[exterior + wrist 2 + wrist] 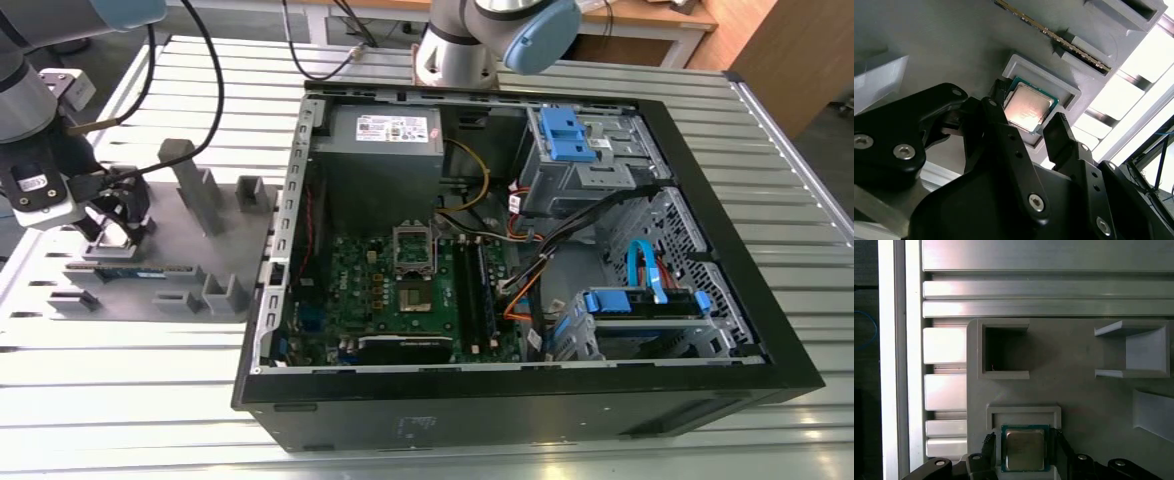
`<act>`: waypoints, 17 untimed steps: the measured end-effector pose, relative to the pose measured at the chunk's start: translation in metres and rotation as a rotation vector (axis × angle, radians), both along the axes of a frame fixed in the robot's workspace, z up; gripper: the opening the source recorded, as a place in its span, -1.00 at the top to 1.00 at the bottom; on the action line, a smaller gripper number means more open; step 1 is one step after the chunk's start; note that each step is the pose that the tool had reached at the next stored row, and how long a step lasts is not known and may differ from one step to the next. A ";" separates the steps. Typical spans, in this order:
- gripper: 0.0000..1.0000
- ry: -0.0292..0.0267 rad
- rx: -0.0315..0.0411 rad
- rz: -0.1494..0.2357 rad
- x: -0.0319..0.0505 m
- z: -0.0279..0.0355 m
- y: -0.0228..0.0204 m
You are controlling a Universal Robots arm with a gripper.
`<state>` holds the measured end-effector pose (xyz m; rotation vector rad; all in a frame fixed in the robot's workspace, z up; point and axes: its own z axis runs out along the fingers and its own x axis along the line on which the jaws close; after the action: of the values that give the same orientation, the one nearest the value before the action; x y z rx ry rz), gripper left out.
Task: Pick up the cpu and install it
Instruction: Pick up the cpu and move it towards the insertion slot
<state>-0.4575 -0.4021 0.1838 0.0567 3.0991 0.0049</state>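
**Q:** On the tray, what's your claw doing?

**A:** My claw (1024, 446) hangs over the grey tray (200, 250), at the exterior view's left, well apart from the open computer case (534, 385). The fingers (989, 447) are apart, one on each side of the chip (1025, 450). They don't look clamped, since I see a thin gap on at least one side.

**Q:** Where's the chip, exactly?

**A:** It's flat in its shallow square pocket (1024, 412), shiny top up. Both wrist views show it between my fingers, not lifted.

**Q:** Why come in that way?

**A:** My guess is the pocket walls hold the chip square, so I can only take it by two opposite edges. Straddling it lines my pads up with those edges and keeps them off the top.

**Q:** Anything close by?

**A:** A long green memory stick (1054, 35) stands in a slot near the pocket, apart from my fingers. There are also taller posts on the tray.

**Q:** And the destination?

**A:** The dark socket (411, 250) on the green board (387, 300) inside the case has nothing of mine near it. I judge the pick-up is at the grasp stage and the install isn't begun.
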 end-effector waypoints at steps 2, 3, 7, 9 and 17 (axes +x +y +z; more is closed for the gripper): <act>-0.16 -0.0001 0.0000 0.000 0.0001 -0.0007 0.0000; -0.16 -0.0002 -0.0004 0.000 0.0001 -0.0012 0.0000; -0.16 0.0001 -0.0011 0.000 0.0000 -0.0013 0.0000; -0.16 0.0001 -0.0011 0.000 0.0000 -0.0013 0.0000; 0.00 0.0001 -0.0012 0.000 0.0000 -0.0013 0.0000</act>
<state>-0.4575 -0.4021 0.1826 0.0566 3.0992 0.0031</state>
